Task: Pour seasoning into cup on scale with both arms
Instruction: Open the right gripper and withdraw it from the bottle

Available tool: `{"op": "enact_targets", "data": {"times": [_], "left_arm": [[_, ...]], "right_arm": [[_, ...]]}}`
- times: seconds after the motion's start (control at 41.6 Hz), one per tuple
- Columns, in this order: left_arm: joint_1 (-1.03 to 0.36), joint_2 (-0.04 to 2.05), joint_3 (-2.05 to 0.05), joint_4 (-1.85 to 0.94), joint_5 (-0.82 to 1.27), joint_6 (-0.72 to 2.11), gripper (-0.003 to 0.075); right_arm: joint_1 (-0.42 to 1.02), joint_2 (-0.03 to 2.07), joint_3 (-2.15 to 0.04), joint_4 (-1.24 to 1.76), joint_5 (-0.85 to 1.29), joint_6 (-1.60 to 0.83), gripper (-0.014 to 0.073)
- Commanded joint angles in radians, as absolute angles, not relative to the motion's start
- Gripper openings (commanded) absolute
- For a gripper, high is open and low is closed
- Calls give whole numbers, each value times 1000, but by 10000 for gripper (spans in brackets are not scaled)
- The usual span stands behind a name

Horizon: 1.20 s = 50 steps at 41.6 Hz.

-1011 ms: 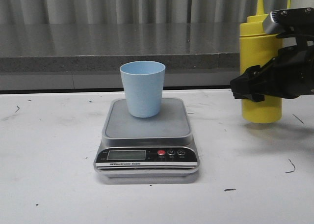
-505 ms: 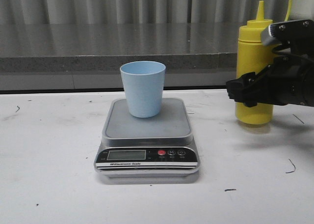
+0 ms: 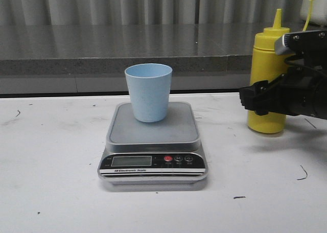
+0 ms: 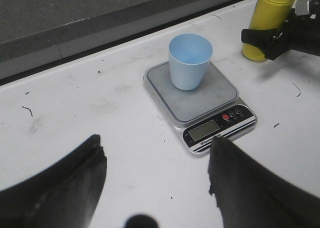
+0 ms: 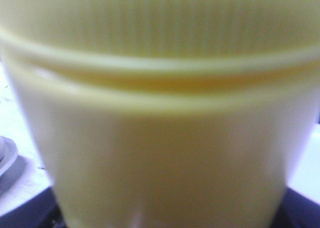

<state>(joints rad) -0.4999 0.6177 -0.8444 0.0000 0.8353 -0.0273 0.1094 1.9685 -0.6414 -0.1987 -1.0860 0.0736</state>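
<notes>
- The cup point(image 3: 148, 91) was found upright on the scale point(image 3: 152, 141).
- The bottle point(image 3: 269, 79) was clasped by the right gripper point(image 3: 260, 101).
- The left gripper point(image 4: 155, 183) was seen spread wide, empty.

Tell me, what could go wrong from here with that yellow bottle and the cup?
The right tool wraps the yellow bottle at mid-body, so a hard squeeze might push seasoning out of the nozzle early. The blue cup stands loose on the scale; a bump from the bottle could topple it. The left tool is open and away from the cup, so nothing steadies it yet.
</notes>
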Motion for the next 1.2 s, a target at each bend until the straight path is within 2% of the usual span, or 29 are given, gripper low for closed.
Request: {"op": "enact_targets", "data": {"times": [0.0, 0.265, 0.481, 0.939, 1.059, 1.179], "left_arm": [[-498, 619, -870, 0, 761, -37, 439], [-498, 619, -870, 0, 761, -37, 439], [-498, 619, -870, 0, 761, -37, 439], [-498, 619, -870, 0, 761, -37, 439], [-498, 619, -870, 0, 761, -37, 439], [-498, 619, -870, 0, 761, -37, 439]], "right_arm": [[102, 1918, -666, -191, -1200, 64, 493], [102, 1918, -666, -191, -1124, 64, 561], [102, 1917, -666, -191, -1044, 95, 659], [102, 1766, -541, -178, -1001, 96, 654], [102, 1684, -504, -179, -885, 119, 654], [106, 1566, -493, -207, -627, 243, 654]]}}
